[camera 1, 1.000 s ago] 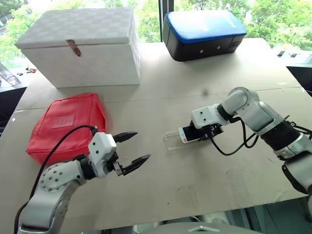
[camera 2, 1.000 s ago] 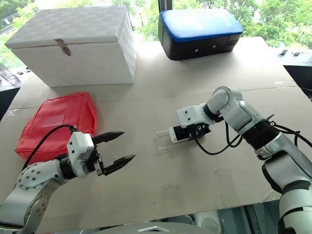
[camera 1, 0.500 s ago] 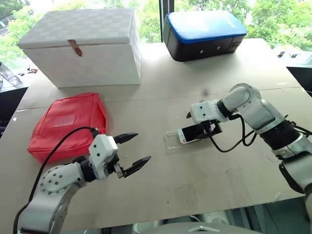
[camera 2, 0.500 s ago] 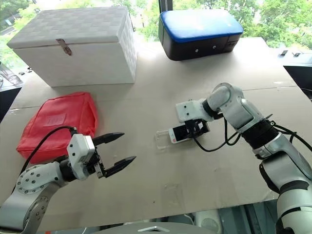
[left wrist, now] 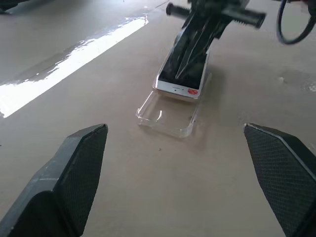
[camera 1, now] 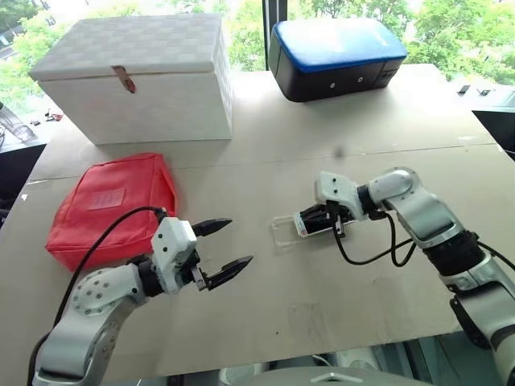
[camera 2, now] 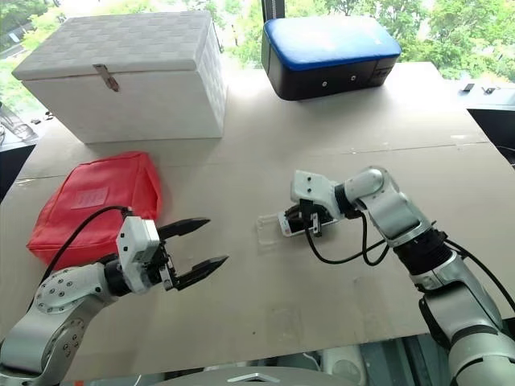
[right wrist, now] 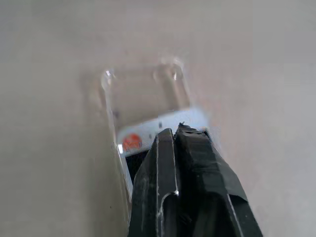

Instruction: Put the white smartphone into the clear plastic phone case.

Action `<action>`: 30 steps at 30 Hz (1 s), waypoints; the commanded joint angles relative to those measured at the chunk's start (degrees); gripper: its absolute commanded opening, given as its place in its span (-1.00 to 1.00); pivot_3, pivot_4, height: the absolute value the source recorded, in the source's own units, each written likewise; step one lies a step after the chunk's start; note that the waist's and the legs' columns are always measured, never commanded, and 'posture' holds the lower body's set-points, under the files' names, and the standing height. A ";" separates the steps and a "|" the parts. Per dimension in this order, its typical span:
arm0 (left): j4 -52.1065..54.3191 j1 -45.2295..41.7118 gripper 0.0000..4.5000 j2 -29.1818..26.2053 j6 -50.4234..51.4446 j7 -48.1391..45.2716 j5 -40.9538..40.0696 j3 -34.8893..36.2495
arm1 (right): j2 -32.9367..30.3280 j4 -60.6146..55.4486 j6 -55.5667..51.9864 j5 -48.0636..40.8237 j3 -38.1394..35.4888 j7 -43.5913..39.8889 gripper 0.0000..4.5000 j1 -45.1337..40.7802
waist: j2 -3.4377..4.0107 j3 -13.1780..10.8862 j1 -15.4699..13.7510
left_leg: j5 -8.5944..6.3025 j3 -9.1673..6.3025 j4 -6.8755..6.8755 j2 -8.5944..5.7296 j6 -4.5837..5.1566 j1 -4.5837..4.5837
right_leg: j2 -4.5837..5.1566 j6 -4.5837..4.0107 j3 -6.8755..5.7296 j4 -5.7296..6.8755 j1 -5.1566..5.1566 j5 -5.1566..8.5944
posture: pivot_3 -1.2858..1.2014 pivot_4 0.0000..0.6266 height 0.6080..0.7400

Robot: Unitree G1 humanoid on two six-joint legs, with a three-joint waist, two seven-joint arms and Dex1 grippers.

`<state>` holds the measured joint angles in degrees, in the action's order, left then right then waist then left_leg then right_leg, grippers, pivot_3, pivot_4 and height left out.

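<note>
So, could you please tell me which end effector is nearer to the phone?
The right end effector: its shut fingers are down on the phone. The left end effector hangs open well off to the left.
</note>
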<state>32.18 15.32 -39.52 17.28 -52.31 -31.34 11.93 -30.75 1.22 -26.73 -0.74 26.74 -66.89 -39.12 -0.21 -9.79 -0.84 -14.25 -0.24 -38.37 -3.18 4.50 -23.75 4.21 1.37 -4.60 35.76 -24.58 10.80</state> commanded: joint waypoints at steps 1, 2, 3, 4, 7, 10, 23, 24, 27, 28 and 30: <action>2.45 0.68 1.00 -0.88 0.34 -0.66 -2.10 2.04 | -1.25 3.16 -0.92 6.46 5.68 1.55 -0.96 2.21 | -0.07 0.20 0.02 | 0.00 0.00 0.00 0.01 0.00 0.06 | -0.01 0.00 -0.01 0.00 0.06 0.01 | 0.03 -0.52 1.00; 2.28 0.87 1.00 -1.05 0.20 -0.83 -2.19 2.25 | -0.99 3.18 -1.60 6.79 6.43 1.71 -0.96 2.56 | -0.09 0.29 0.03 | 0.00 -0.01 0.01 0.02 0.00 0.11 | -0.02 -0.04 -0.02 0.00 0.09 0.04 | 0.03 -0.52 1.00; 1.89 0.81 1.00 -1.19 0.06 -1.07 -2.07 2.27 | -0.57 3.86 -1.95 7.47 7.42 2.07 -0.96 2.86 | -0.10 0.46 0.02 | 0.00 -0.01 0.01 0.03 0.00 0.16 | -0.03 -0.16 -0.02 0.01 0.13 0.11 | 0.03 -0.52 1.00; 1.59 0.70 1.00 -1.27 -0.01 -1.25 -1.93 2.23 | -0.34 4.36 -2.24 7.98 8.14 2.18 -0.96 3.14 | -0.10 0.50 -0.05 | -0.01 -0.01 0.01 0.03 0.00 0.28 | -0.03 -0.17 -0.03 0.00 0.26 0.14 | 0.03 -0.52 1.00; 1.20 0.40 1.00 -1.35 0.05 -1.58 -1.90 1.91 | 0.24 5.33 -3.55 8.14 8.72 2.24 -0.96 3.91 | -0.04 0.82 -0.03 | -0.20 -0.02 0.08 0.05 0.26 0.98 | 0.00 0.05 -0.04 -0.02 0.95 0.31 | 0.03 -0.52 1.00; 1.01 0.05 1.00 -1.22 0.29 -1.78 -1.92 1.54 | 0.71 5.95 -5.03 7.88 8.46 2.19 -0.96 4.52 | -0.15 1.06 -0.03 | -0.21 -0.03 0.11 0.09 0.28 1.05 | -0.01 0.07 -0.03 0.03 0.95 0.31 | 0.03 -0.52 1.00; -0.54 -2.20 1.00 -0.34 -0.09 -1.49 -0.17 -1.23 | 4.51 -10.06 -16.33 -8.63 -10.83 5.97 -0.96 7.76 | 0.31 1.30 -0.04 | -0.21 -0.04 0.14 0.07 0.27 0.92 | 0.00 0.06 0.00 0.04 0.83 0.31 | 0.03 -0.52 1.00; -0.63 -2.38 1.00 -0.25 -0.11 -1.37 -0.02 -1.58 | 4.14 -13.38 -18.50 -10.63 -12.95 6.36 -0.96 7.73 | 0.43 1.11 -0.04 | -0.20 -0.04 0.15 0.05 0.27 0.85 | 0.00 0.05 0.01 0.04 0.74 0.31 | 0.03 -0.52 1.00; -1.16 -3.07 1.00 -0.09 -0.15 -1.34 0.65 -2.74 | 2.20 -22.30 -24.04 -13.98 -17.13 8.80 -0.96 7.09 | 0.55 0.79 -0.07 | -0.19 -0.04 0.24 0.06 0.25 0.55 | -0.01 0.00 -0.01 0.04 0.39 0.24 | 0.03 -0.52 1.00; -1.40 -3.34 1.00 -0.02 -0.15 -1.31 0.85 -3.06 | 1.61 -24.35 -25.73 -14.67 -17.94 9.86 -0.96 6.77 | 0.54 0.80 -0.06 | -0.15 -0.04 0.23 0.06 0.20 0.17 | -0.02 0.01 -0.03 0.05 0.00 0.03 | 0.03 -0.52 1.00; -2.01 -4.10 1.00 0.09 -0.11 -1.16 1.42 -4.01 | -0.61 -27.78 -28.21 -14.61 -19.01 12.07 -0.96 6.10 | 0.53 0.79 -0.05 | 0.01 -0.05 0.20 0.06 -0.01 -0.08 | -0.03 0.00 -0.04 0.05 -0.17 0.00 | 0.03 -0.52 1.00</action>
<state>29.98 11.58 -39.51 18.12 -53.50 -30.37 8.08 -30.31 -22.50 -53.00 -14.45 9.46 -56.47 -32.29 0.32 -9.00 -0.89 -14.24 -0.28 -38.18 -3.13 4.50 -23.83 4.18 1.37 -4.63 35.80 -24.74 10.81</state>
